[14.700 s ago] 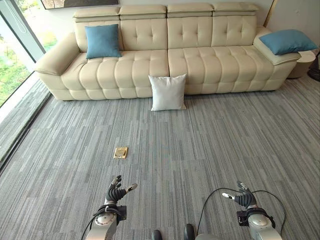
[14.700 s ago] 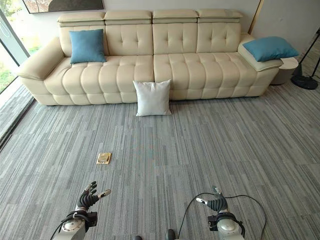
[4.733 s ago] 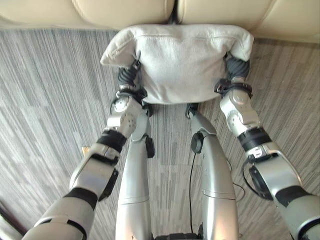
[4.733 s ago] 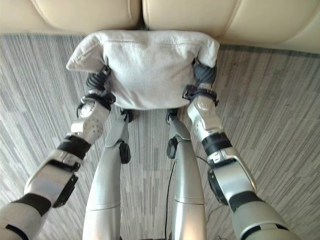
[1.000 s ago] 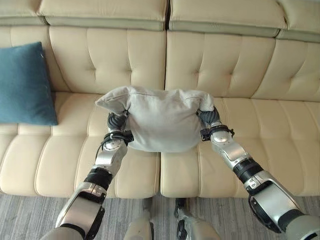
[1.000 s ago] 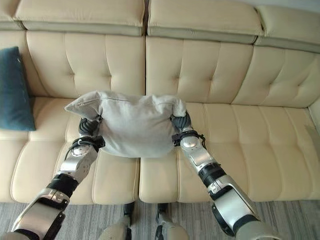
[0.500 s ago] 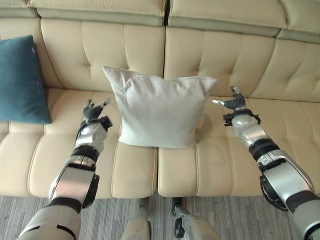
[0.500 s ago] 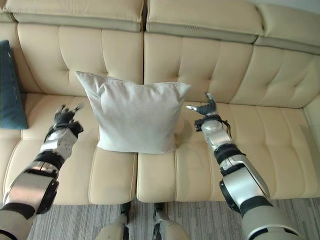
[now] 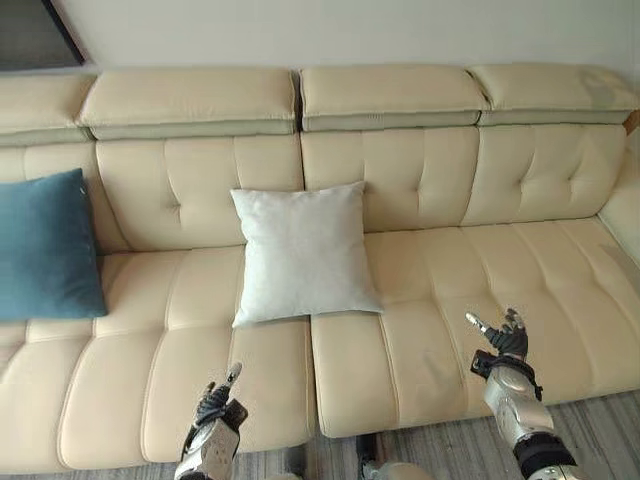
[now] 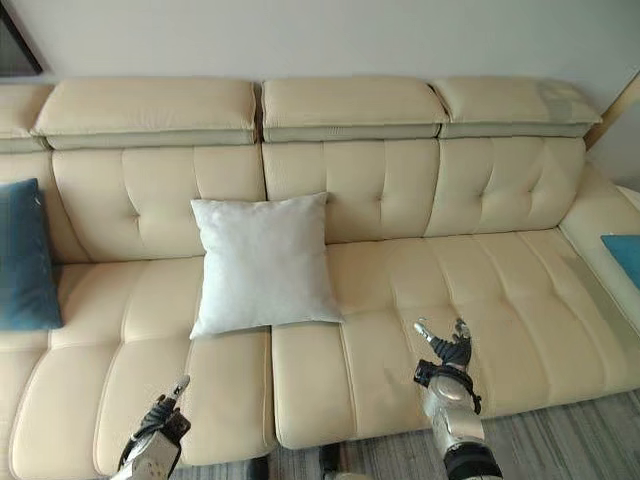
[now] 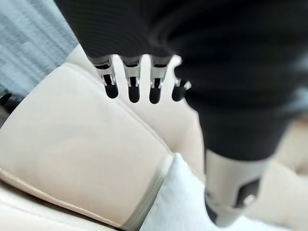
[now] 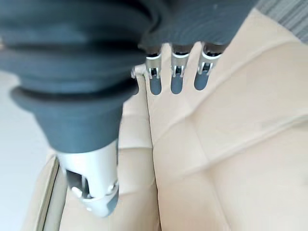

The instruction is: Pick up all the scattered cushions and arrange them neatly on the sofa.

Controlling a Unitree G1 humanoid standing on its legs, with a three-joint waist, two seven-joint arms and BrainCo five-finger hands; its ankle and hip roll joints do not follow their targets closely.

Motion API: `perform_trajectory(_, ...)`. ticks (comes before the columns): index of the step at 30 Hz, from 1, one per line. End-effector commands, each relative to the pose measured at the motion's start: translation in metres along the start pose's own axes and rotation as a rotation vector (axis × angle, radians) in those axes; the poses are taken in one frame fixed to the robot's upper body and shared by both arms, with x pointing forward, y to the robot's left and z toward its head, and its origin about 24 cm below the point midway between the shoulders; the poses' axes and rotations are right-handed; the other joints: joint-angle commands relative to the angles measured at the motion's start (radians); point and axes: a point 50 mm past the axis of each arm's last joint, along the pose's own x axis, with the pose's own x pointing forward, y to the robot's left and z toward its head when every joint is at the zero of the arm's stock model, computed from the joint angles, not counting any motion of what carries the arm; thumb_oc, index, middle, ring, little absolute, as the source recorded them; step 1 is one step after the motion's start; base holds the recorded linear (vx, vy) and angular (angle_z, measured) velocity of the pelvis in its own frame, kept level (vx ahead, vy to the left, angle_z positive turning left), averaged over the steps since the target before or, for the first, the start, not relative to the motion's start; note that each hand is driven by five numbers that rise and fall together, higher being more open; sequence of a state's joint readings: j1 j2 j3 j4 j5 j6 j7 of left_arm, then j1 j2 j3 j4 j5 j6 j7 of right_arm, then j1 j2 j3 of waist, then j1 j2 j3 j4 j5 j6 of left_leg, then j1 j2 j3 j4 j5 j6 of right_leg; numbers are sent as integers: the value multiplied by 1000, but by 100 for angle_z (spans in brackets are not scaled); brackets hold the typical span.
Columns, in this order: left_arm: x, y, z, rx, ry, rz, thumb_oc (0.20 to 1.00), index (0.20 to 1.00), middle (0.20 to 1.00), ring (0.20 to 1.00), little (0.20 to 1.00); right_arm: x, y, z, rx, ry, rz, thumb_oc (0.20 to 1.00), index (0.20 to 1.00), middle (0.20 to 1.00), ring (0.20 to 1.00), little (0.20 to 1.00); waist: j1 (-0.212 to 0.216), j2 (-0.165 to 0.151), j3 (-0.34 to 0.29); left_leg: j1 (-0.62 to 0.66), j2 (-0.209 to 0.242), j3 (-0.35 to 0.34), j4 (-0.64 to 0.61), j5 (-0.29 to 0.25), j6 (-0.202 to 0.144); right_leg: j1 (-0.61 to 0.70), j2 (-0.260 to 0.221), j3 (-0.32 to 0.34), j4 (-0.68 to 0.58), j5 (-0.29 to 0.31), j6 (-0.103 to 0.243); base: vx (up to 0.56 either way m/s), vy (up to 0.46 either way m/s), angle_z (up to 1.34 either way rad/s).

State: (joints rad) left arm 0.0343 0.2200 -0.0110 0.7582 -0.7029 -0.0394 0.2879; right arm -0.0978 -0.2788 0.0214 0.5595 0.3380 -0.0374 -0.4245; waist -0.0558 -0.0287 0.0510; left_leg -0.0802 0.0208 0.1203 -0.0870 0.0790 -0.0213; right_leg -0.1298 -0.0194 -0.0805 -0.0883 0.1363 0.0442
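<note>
Both arms have been pulled back from the white cushion [image 9: 303, 252], now left upright against the sofa [image 9: 420, 190] backrest over the seam between the two middle seats, touched by neither hand. Left to right: blue cushion [image 9: 45, 246] is propped at the far left seat; left robot hand [image 9: 217, 412] is held low at the seat front, fingers spread; right robot hand [image 9: 503, 340] is held over the right seat, fingers spread, nothing gripped.
</note>
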Motion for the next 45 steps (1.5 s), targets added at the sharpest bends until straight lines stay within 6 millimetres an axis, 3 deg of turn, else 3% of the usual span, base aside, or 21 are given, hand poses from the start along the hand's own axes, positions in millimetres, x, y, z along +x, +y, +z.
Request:
perform_trajectory(1,7,-3,34,377,-143,-105,1000,1000,1000,1000,1000,9,3,18,-158,-97,121,1000,1000,1000,1000,1000,-4,-22,1,36,4,-1,0,-93,-22,79,-81,-17,1,-113,112,-132,66,-17)
perform_trajectory(3,5,-2,34,487,-166,-136,1000,1000,1000,1000,1000,6,-1,8,-226,-75,159,1000,1000,1000,1000,1000,-5,-24,0,39,4,5,0,-94,-20,76,-84,-12,1,-106,116,-115,58,-8)
perform_trajectory(8,3,-8,40,559,-208,-163,1000,1000,1000,1000,1000,0,2,-10,-221,-2,210,1000,1000,1000,1000,1000,-4,-33,8,40,1,16,0,-92,-16,70,-87,-3,1,-94,122,-102,42,-26)
perform_trajectory(9,1,-15,45,600,-244,-192,1000,1000,1000,1000,1000,-6,3,-27,-262,64,263,1000,1000,1000,1000,1000,-5,-40,25,36,-3,24,0,-90,-12,61,-91,-7,10,-77,131,-207,12,-26)
perform_trajectory(10,1,-16,49,609,-257,-196,1000,1000,1000,1000,1000,-8,4,-30,-273,75,278,1000,1000,1000,1000,1000,-7,-40,38,33,-1,28,0,-85,-11,46,-93,-7,42,-76,133,-285,4,-15)
perform_trajectory(13,0,-21,54,613,-282,-208,1000,1000,1000,1000,1000,-10,7,-35,-277,90,295,1000,1000,1000,1000,1000,-5,-29,69,24,15,36,0,-68,-5,4,-86,5,154,-110,138,-207,-14,-8)
perform_trajectory(16,-1,-23,56,630,-289,-226,1000,1000,1000,1000,1000,-13,3,-45,-300,125,303,1000,1000,1000,1000,1000,-3,-5,89,11,32,39,0,-47,5,9,-65,29,323,-199,114,-197,1,-18)
perform_trajectory(18,0,-22,55,627,-281,-227,1000,1000,1000,1000,1000,-14,1,-47,-304,134,302,1000,1000,1000,1000,1000,1,-2,80,3,34,41,0,-44,6,19,-62,38,353,-209,108,-135,-65,0)
perform_trajectory(19,-1,-20,52,619,-272,-224,1000,1000,1000,1000,1000,-14,-3,-50,-316,142,295,1000,1000,1000,1000,1000,15,-9,65,-16,31,45,0,-33,5,67,-66,50,354,-212,104,-222,-184,2)
perform_trajectory(20,-2,-17,50,581,-265,-208,1000,1000,1000,1000,1000,-13,-1,-47,-326,141,300,1000,1000,1000,1000,1000,41,-29,52,-39,25,55,0,-14,0,135,-75,46,264,-227,100,-280,-243,-8)
perform_trajectory(23,-1,-11,48,551,-250,-181,1000,1000,1000,1000,1000,-12,3,-40,-347,108,310,1000,1000,1000,1000,1000,64,-43,31,-67,38,75,0,23,-14,198,-65,43,108,-263,80,-168,-212,-39)
perform_trajectory(26,-3,-13,50,527,-259,-180,1000,1000,1000,1000,1000,-10,6,-32,-366,63,321,1000,1000,1000,1000,1000,70,-18,71,-112,86,53,12,100,-64,211,-2,25,50,-274,36,-307,-323,0)
perform_trajectory(29,-2,-16,50,528,-262,-182,1000,1000,1000,1000,1000,-10,7,-31,-370,57,317,1000,1000,1000,1000,1000,69,-7,93,-129,97,36,22,124,-80,208,8,5,61,-279,25,-192,-131,28)
perform_trajectory(30,-2,-19,53,511,-270,-186,1000,1000,1000,1000,1000,-9,7,-30,-373,54,316,1000,1000,1000,1000,1000,68,-5,108,-140,97,23,49,113,-82,194,7,0,76,-279,19,-262,-71,39)
perform_trajectory(31,-3,-22,54,505,-278,-191,1000,1000,1000,1000,1000,-10,9,-30,-358,57,317,1000,1000,1000,1000,1000,61,-17,119,-131,80,7,114,58,-63,172,-9,-13,95,-266,19,-327,-86,30)
perform_trajectory(37,-5,-24,51,499,-275,-211,1000,1000,1000,1000,1000,-12,15,-29,-296,56,332,1000,1000,1000,1000,1000,34,-45,98,-91,33,-21,295,-128,-29,129,-51,-33,88,-226,18,-114,-5,4)
perform_trajectory(39,-7,-24,41,517,-247,-223,1000,1000,1000,1000,1000,-14,14,-32,-302,65,336,1000,1000,1000,1000,1000,18,-18,64,2,44,-5,182,-110,-30,126,-30,-51,74,-226,23,45,120,-1)
perform_trajectory(45,-8,-24,34,552,-226,-239,1000,1000,1000,1000,1000,-16,14,-34,-305,72,337,1000,1000,1000,1000,1000,7,-6,39,67,32,-9,27,-78,-36,131,-24,-62,55,-214,35,23,89,34)
